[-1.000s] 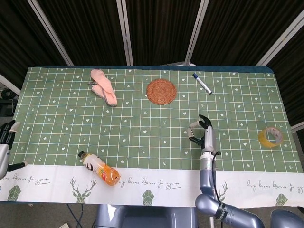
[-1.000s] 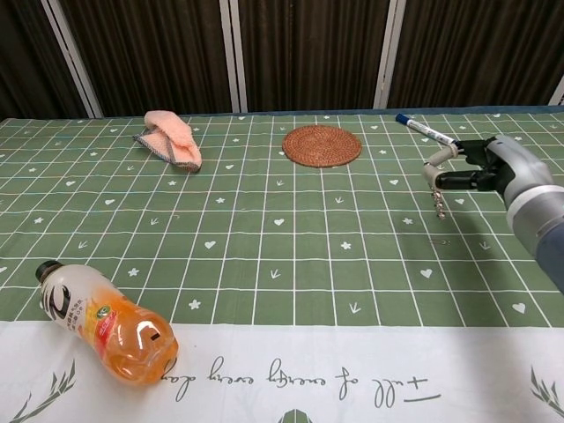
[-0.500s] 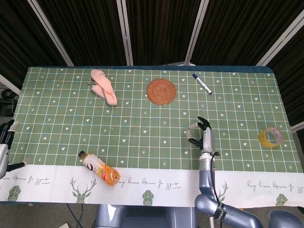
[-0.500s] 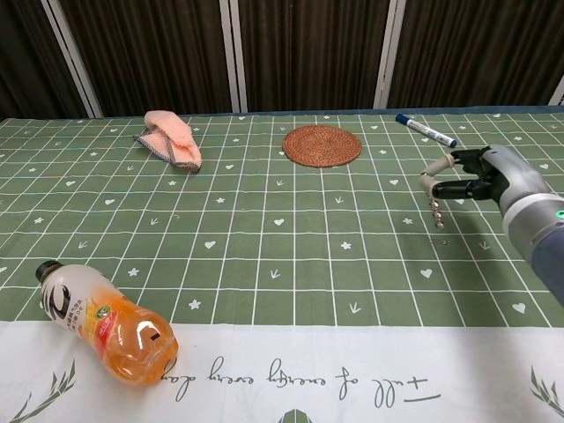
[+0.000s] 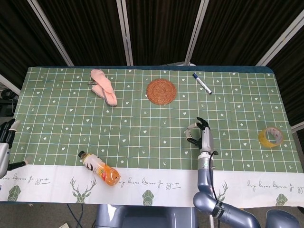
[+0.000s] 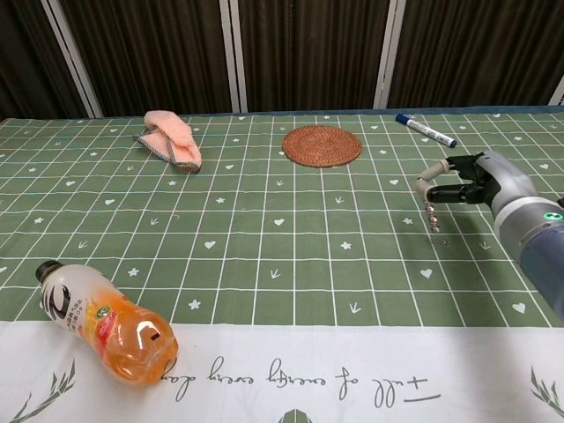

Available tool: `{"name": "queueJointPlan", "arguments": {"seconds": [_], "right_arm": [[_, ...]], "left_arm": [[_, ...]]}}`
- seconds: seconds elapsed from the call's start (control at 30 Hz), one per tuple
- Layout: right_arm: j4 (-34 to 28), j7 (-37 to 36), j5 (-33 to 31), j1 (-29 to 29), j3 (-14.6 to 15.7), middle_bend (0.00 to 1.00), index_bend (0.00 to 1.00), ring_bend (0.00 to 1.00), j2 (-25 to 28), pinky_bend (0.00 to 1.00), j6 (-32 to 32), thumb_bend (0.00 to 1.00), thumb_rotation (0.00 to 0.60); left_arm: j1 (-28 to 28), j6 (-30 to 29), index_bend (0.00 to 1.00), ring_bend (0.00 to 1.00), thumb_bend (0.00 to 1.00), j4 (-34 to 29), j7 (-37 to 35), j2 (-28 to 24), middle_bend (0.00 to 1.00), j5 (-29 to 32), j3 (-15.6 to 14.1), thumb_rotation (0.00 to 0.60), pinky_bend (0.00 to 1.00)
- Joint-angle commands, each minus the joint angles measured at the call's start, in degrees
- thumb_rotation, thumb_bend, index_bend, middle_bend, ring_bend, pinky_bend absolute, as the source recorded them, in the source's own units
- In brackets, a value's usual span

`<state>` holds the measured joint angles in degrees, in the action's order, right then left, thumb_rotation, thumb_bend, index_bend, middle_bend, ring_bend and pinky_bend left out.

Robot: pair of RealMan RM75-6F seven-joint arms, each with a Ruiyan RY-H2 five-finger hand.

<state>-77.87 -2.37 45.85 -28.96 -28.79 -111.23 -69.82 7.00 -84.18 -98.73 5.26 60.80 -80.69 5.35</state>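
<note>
The right hand [image 6: 483, 180] is over the right half of the worktop [image 5: 142, 121], nearer the near edge than the far one. It pinches one end of what looks like a small string of shiny beads between its thumb and fingertips. The beaded string hangs down from the fingertips towards the cloth. Its tip sits right at the cloth, but whether it touches cannot be told from either view.

The step in hand looks like a carry: the beaded string is gripped and at most barely clear of the cloth. Any move from here calls for a steady pinch on the string's end, since the rest dangles loosely below it. It also calls for enough height that the tip does not drag on the cloth.

The left hand [image 5: 5, 138] hangs off the left edge of the worktop with its fingers spread, holding nothing.

A bottle of orange drink [image 6: 101, 322] lies on its side near the near left corner. Its label shows a small green round mark and a dark band with a white figure, and neither is legible. The white strip along the near edge carries cursive script with drawings of deer and leaves; the script is too fine to read.

By the far edge are a pink slipper [image 5: 103, 87], a round woven coaster [image 5: 161, 91] and a marker pen [image 5: 202, 83], which shows no readable print. A roll of tape [image 5: 270, 137] lies by the right edge.
</note>
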Motion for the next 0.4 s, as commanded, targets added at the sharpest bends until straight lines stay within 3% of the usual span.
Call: {"name": "queueJointPlan", "arguments": {"seconds": [0.03,0.4], "right_arm": [[0.6,-0.1,0.2,-0.1,0.1,0.12,0.59,0.0,-0.4,0.0,0.2,0.41,0.6],[3.2,-0.5,0.3,-0.9,-0.6,0.12,0.59,0.0,-1.6,0.0,1.3,0.41,0.6]], "left_arm": [[0.0,0.1,0.0,0.0,0.04,0.2,0.1,0.1,0.0,0.2,0.1,0.6,0.0],[0.2,0.5,0.0,0.0,0.04,0.6,0.1,0.3,0.0,0.8,0.2,0.6,0.0]]}}
